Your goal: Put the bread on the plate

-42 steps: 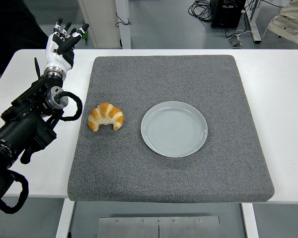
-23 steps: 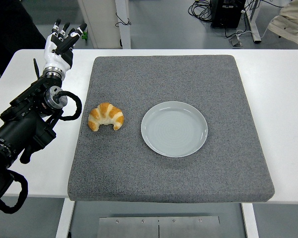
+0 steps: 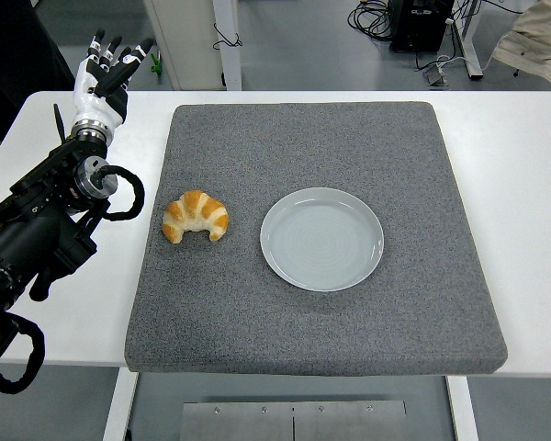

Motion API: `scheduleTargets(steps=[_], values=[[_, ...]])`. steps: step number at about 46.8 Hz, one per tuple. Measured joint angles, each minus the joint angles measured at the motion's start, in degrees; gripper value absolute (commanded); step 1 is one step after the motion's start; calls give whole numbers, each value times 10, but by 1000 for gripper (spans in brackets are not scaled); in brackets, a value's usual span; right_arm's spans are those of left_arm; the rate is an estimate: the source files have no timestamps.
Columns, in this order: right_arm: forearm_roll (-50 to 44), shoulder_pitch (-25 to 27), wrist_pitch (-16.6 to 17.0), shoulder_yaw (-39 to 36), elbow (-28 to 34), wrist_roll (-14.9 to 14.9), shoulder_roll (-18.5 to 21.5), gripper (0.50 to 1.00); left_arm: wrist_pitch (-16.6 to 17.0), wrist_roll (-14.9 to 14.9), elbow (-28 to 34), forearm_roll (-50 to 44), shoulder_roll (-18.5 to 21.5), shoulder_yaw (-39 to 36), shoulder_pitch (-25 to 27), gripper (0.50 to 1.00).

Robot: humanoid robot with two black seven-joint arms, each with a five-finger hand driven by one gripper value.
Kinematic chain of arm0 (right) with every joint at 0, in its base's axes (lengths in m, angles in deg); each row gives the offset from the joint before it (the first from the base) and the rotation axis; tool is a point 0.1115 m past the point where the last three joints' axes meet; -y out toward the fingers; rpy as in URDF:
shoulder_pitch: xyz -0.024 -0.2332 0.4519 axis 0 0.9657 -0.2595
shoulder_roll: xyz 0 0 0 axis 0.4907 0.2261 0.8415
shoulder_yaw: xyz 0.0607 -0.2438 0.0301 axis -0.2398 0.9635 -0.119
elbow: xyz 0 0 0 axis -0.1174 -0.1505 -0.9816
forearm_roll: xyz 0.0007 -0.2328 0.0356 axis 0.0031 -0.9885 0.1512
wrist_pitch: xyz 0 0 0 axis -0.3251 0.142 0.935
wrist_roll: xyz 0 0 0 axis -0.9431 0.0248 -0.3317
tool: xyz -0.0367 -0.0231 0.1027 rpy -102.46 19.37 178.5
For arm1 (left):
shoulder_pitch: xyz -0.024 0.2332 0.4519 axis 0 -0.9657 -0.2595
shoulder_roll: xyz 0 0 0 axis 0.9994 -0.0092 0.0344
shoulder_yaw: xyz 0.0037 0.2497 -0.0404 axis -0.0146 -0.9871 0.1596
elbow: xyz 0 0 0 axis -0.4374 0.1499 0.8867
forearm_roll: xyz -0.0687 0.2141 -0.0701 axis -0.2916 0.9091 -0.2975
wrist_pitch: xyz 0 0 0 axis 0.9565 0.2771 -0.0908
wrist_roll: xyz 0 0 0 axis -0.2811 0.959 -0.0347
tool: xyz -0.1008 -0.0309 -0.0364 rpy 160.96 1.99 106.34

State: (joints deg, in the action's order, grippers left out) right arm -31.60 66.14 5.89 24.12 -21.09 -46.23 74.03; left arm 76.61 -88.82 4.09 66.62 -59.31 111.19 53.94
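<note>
Meanwhile the bread (image 3: 196, 217) (a croissant) lies on the grey mat (image 3: 349, 138), just left of the empty plate (image 3: 322, 239) and not touching it. Over the table's far-left corner, the left hand (image 3: 101, 90) holds nothing, fingers extended.

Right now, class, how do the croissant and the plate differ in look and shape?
The croissant is golden-brown with pale stripes; the plate is plain pale grey-blue. The croissant is a curved crescent, its tips pointing toward the table's near edge; the plate is round and flat. The croissant looks smaller than the plate. Both lie on the grey mat, apart, untouched.
</note>
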Motion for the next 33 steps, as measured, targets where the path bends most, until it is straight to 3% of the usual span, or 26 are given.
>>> scheduleTargets(steps=[19, 25, 33], values=[[0, 0, 0, 0, 0, 0, 0, 1000, -16, 18, 7, 15, -1, -28, -9, 966], [0, 0, 0, 0, 0, 0, 0, 1000, 3, 22, 59, 16, 35, -85, -10, 965], [0, 0, 0, 0, 0, 0, 0, 1000, 62, 24, 145, 17, 83, -139, -20, 963]])
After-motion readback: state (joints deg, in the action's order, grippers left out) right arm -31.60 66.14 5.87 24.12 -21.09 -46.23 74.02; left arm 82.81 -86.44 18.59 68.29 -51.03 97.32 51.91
